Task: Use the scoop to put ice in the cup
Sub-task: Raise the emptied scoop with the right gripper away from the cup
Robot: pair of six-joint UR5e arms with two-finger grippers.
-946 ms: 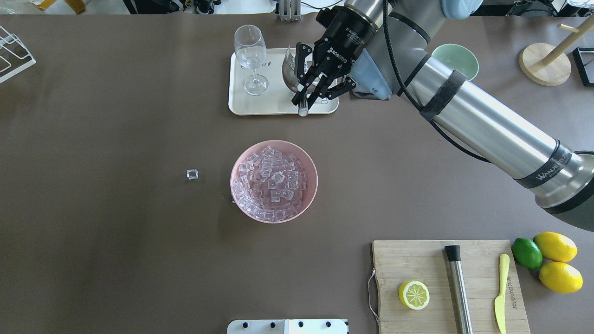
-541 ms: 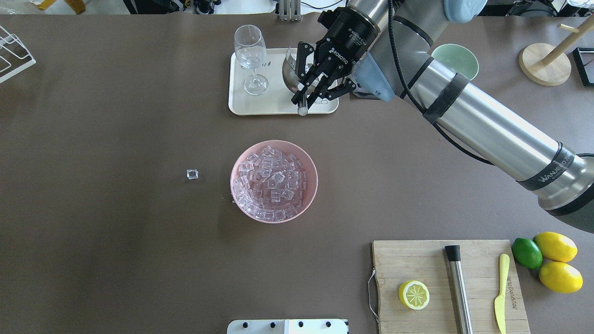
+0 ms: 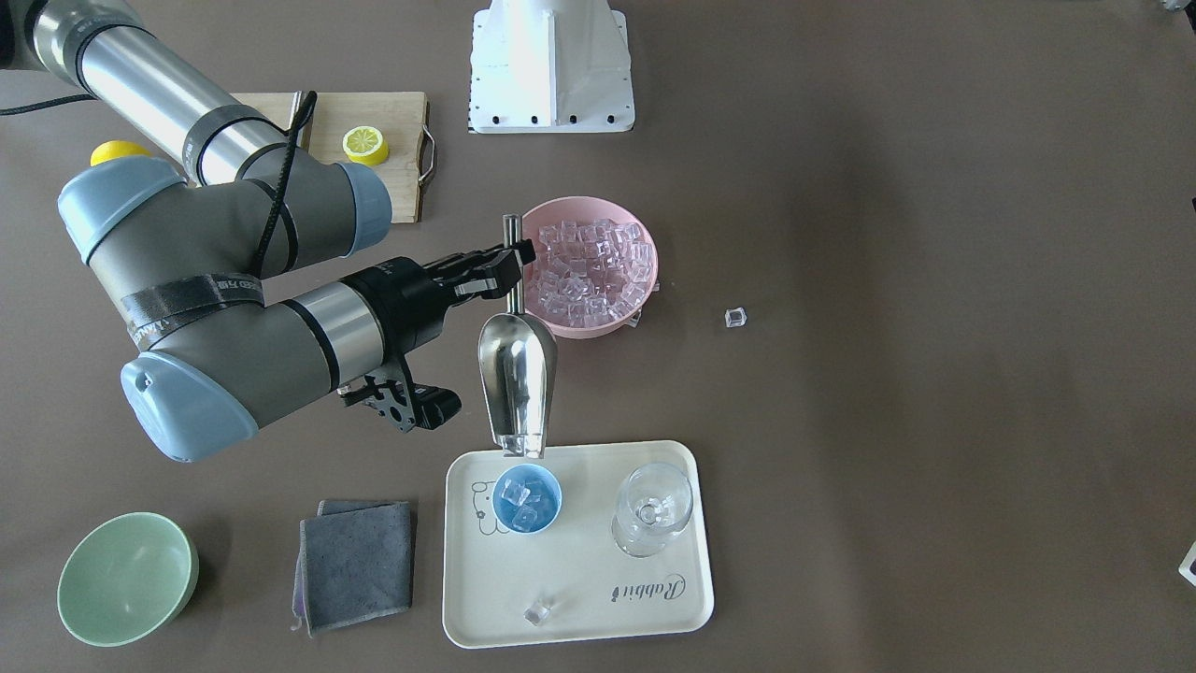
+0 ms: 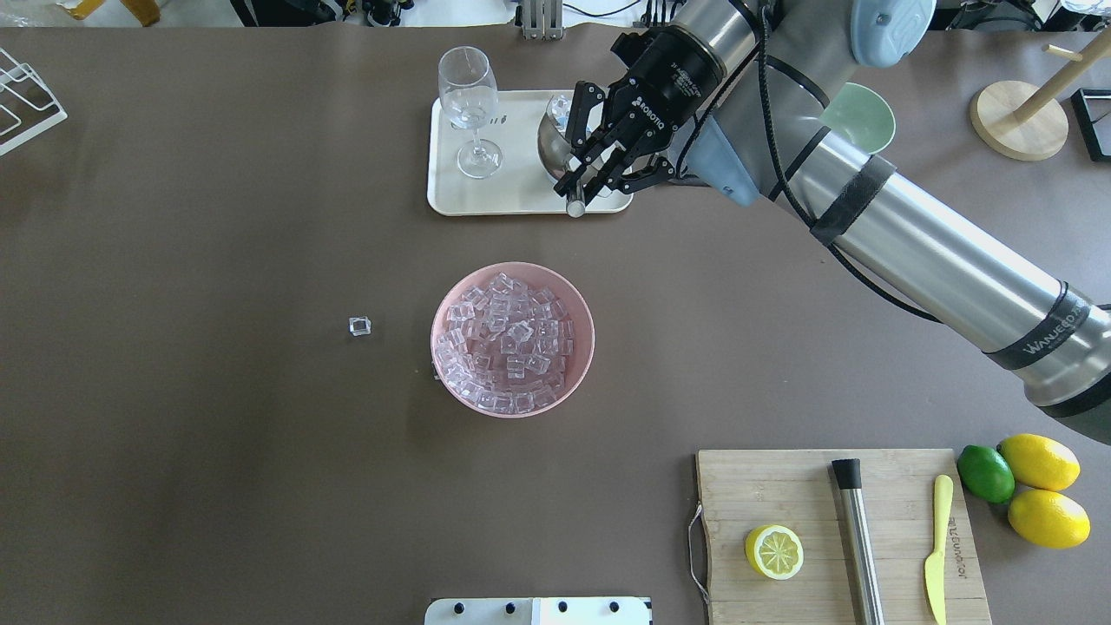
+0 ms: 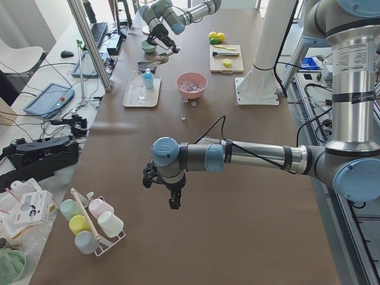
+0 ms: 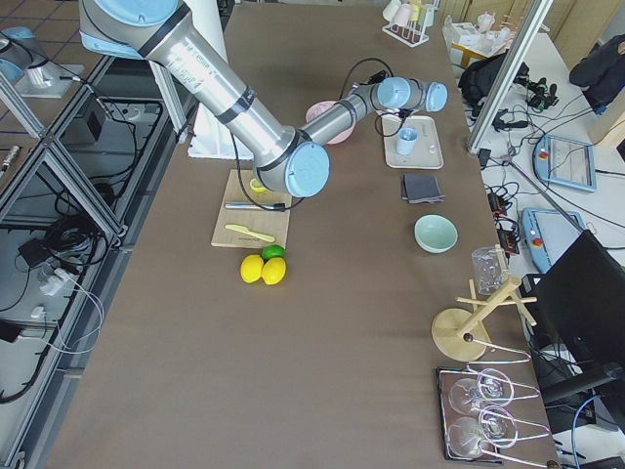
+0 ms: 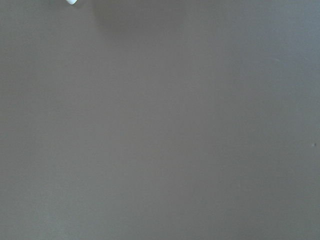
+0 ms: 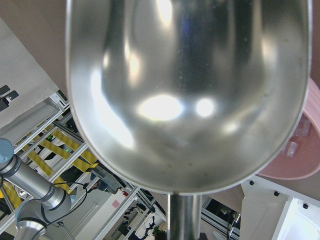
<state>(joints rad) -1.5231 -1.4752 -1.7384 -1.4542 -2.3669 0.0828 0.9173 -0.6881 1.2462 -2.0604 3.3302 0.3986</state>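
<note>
Right end effector [image 3: 512, 260] was clenched on the scoop's thin rod handle, gripping it near the upper end. Scoop [image 3: 517, 379] hung steeply tilted, with the handle up toward the pink bowl [image 3: 584, 327] and the open mouth down. The mouth sat just above the cup's rim on the robot's side. The right wrist view was filled with the scoop's shiny curved steel, and I could not tell whether any ice was left inside it.

Cup [image 3: 501, 509] stood upright on the tray [image 3: 579, 579], near the tray's robot-side edge. Several pieces of ice [image 3: 523, 495] lay in the cup. Glass [image 3: 652, 509] stood upright on the same tray, beside the cup but not touching it.

One stray ice cube [image 3: 537, 612] lay on the tray near its operator-side edge. Another [image 3: 735, 318] lay on the worktop [image 4: 217, 260], near the pink bowl on the robot's left. The pink bowl was heaped with ice [image 3: 593, 271] and stood between the robot's base and the tray.

Grey cloth [image 3: 355, 565] lay just beside the tray, with the green bowl [image 3: 126, 579] beyond it.

Left end effector [image 5: 174, 202] hung high over bare worktop, well apart from the tray. I could not tell whether it was released or clenched. Its wrist view showed only brown surface.
</note>
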